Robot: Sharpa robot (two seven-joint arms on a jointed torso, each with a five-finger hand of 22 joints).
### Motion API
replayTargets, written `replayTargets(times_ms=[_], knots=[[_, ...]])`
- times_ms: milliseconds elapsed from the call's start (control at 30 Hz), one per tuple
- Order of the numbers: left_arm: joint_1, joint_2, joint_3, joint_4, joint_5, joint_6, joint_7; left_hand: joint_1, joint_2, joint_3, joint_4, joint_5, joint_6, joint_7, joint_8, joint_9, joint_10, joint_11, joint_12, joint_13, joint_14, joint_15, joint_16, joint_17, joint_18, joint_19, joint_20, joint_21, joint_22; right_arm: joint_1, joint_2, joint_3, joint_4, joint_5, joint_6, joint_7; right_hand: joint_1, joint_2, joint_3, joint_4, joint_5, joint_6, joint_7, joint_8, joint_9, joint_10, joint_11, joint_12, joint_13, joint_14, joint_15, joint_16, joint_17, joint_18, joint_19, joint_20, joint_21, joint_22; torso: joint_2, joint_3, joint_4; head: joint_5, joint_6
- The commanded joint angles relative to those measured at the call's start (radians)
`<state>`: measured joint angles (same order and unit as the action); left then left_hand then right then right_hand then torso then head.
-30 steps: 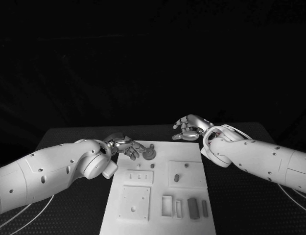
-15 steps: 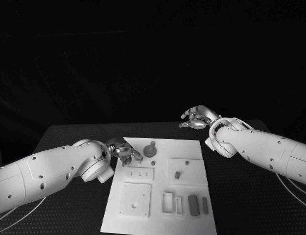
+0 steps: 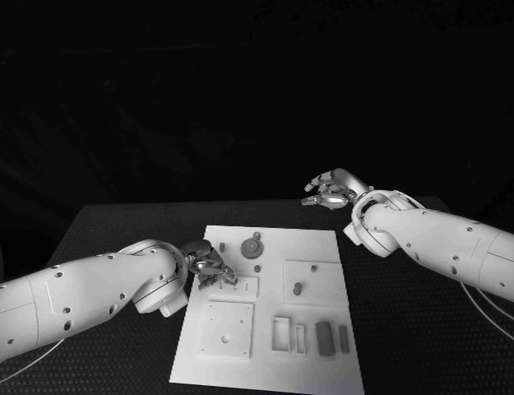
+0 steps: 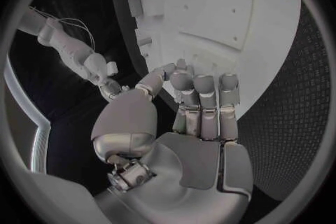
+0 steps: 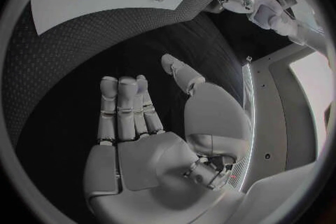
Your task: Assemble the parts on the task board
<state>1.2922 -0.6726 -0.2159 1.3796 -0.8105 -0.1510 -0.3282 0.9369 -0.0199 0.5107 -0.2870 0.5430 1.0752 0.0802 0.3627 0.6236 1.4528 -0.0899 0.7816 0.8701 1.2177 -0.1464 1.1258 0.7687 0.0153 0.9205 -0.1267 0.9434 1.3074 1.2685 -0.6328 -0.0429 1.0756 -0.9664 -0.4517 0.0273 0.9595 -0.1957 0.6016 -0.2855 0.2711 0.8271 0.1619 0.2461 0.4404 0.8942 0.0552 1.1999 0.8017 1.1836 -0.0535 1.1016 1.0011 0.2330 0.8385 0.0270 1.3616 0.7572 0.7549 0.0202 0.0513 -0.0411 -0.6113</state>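
Dark room all round; the black bench (image 3: 114,226) carries the white board (image 3: 271,309) in front of me. On the left, my left hand (image 3: 210,267) sits low over the board's left edge, beside a small raised plate with three slots (image 3: 235,287). Its wrist view shows the fingers (image 4: 203,92) side by side and curled over the board, stopped short of shut, so I read it as most likely holding a small part. Just past it, toward the board's far end, a round part (image 3: 252,248) sits on the board. Nearer me, two dark bar parts (image 3: 332,338) lie loose by the rectangular pockets (image 3: 289,337). On the right, my right hand (image 3: 328,191) hangs off the board beyond its far right corner, fingers loosely apart, empty.

I judge a small part is in hand, so this is the middle of a placement. Next I need to fit the held part into the slotted plate.

Against a second ago, my left hand has drawn back from the round part toward me, and the right has moved away further from the board's corner.
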Motion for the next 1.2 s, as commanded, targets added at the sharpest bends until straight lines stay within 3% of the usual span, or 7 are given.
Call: replayTargets(times_ms=[33, 167, 300, 367, 567, 667, 1200], knots=[[0.001, 0.002, -0.003, 0.010, -0.060, -0.027, -0.025, -0.002, 0.010, 0.008, -0.002, 0.006, 0.077, -0.070, -0.003, 0.121, -0.013, -0.012, 0.010, 0.003, 0.022, -0.029, 0.010, -0.005, 0.012, 0.005, -0.119, 0.009, 0.023, 0.001, 0.001, 0.000, 0.001, 0.030, 0.013, 0.028, -0.002, 0.010, -0.003, -0.001, 0.003, 0.002, 0.008, 0.004, 0.001, -0.012, 0.002, -0.015, -0.018, -0.017, 0.001, -0.019, -0.016, 0.029, -0.016, 0.009, -0.014, -0.003, 0.000, 0.0000, -0.0017, 0.001, -0.005], [0.001, 0.005, -0.014, 0.014, -0.095, -0.045, -0.028, -0.007, 0.010, 0.008, -0.001, 0.005, 0.085, -0.073, -0.003, 0.127, -0.014, -0.015, 0.020, 0.006, 0.023, -0.031, 0.021, -0.011, 0.012, 0.007, -0.121, 0.015, 0.022, 0.001, 0.002, 0.000, 0.005, 0.050, 0.015, 0.036, -0.003, 0.011, -0.003, -0.002, 0.004, 0.000, 0.010, 0.006, 0.002, -0.021, 0.004, -0.031, -0.041, -0.032, 0.006, -0.037, -0.034, 0.028, -0.034, 0.020, -0.029, -0.006, 0.000, 0.0005, -0.0015, 0.001, -0.009], [0.001, 0.012, -0.021, 0.009, -0.110, -0.060, -0.031, -0.010, 0.010, 0.009, 0.000, 0.005, 0.091, -0.075, -0.004, 0.130, -0.015, -0.017, 0.026, 0.007, 0.023, -0.032, 0.027, -0.015, 0.012, 0.008, -0.123, 0.019, 0.022, 0.001, 0.003, 0.000, 0.005, 0.082, 0.029, 0.044, -0.006, 0.017, 0.010, -0.002, 0.005, 0.002, 0.016, 0.013, 0.005, -0.046, 0.014, -0.103, -0.112, -0.079, 0.015, -0.117, -0.089, 0.018, -0.089, 0.047, -0.093, -0.029, 0.001, 0.0006, -0.0019, 0.000, -0.011], [0.001, 0.017, -0.023, 0.005, -0.119, -0.061, -0.034, -0.011, 0.011, 0.010, 0.000, 0.006, 0.093, -0.076, -0.004, 0.131, -0.016, -0.017, 0.028, 0.007, 0.023, -0.033, 0.029, -0.017, 0.012, 0.008, -0.124, 0.020, 0.022, 0.001, 0.003, 0.000, 0.006, 0.107, 0.045, 0.051, -0.006, 0.015, 0.017, -0.005, 0.003, 0.001, 0.022, 0.019, 0.007, -0.055, 0.022, -0.179, -0.185, -0.112, 0.030, -0.200, -0.143, 0.006, -0.132, 0.069, -0.155, -0.055, 0.001, 0.0005, -0.0023, 0.001, -0.013], [0.000, 0.028, -0.023, -0.006, -0.123, -0.066, -0.040, -0.017, 0.011, 0.010, 0.001, 0.005, 0.105, -0.080, -0.002, 0.137, -0.018, -0.021, 0.033, 0.007, 0.022, -0.034, 0.036, -0.024, 0.012, 0.008, -0.125, 0.024, 0.021, 0.001, 0.004, 0.000, 0.003, 0.158, 0.079, 0.072, -0.001, 0.030, 0.030, -0.003, 0.002, -0.001, 0.034, 0.033, 0.009, -0.090, 0.062, -0.410, -0.399, -0.248, 0.120, -0.450, -0.302, -0.039, -0.301, 0.124, -0.327, -0.128, 0.000, 0.0012, -0.0034, 0.001, -0.013], [0.000, 0.031, -0.023, -0.009, -0.123, -0.070, -0.044, -0.020, 0.012, 0.010, 0.001, 0.006, 0.107, -0.080, -0.002, 0.139, -0.019, -0.022, 0.035, 0.007, 0.022, -0.034, 0.038, -0.026, 0.012, 0.008, -0.125, 0.025, 0.021, 0.001, 0.004, 0.000, 0.004, 0.164, 0.080, 0.076, 0.011, 0.037, 0.020, -0.005, -0.001, -0.005, 0.035, 0.040, 0.005, -0.051, 0.076, -0.518, -0.522, -0.234, 0.142, -0.555, -0.374, -0.043, -0.329, 0.144, -0.368, -0.147, 0.000, 0.0012, -0.0028, 0.000, -0.014], [-0.006, 0.048, -0.023, -0.031, -0.137, -0.046, -0.058, -0.037, 0.016, 0.011, 0.005, -0.002, 0.121, -0.084, -0.006, 0.145, -0.021, -0.025, 0.045, 0.005, 0.020, -0.034, 0.050, -0.039, 0.011, 0.006, -0.127, 0.031, 0.020, 0.001, 0.005, 0.000, 0.007, 0.240, 0.120, 0.108, 0.021, 0.051, 0.009, -0.003, 0.008, -0.008, 0.034, 0.046, -0.014, -0.022, 0.094, -0.632, -0.672, -0.250, 0.169, -0.674, -0.451, -0.050, -0.395, 0.173, -0.445, -0.178, 0.000, 0.0012, -0.0018, -0.002, -0.014]])
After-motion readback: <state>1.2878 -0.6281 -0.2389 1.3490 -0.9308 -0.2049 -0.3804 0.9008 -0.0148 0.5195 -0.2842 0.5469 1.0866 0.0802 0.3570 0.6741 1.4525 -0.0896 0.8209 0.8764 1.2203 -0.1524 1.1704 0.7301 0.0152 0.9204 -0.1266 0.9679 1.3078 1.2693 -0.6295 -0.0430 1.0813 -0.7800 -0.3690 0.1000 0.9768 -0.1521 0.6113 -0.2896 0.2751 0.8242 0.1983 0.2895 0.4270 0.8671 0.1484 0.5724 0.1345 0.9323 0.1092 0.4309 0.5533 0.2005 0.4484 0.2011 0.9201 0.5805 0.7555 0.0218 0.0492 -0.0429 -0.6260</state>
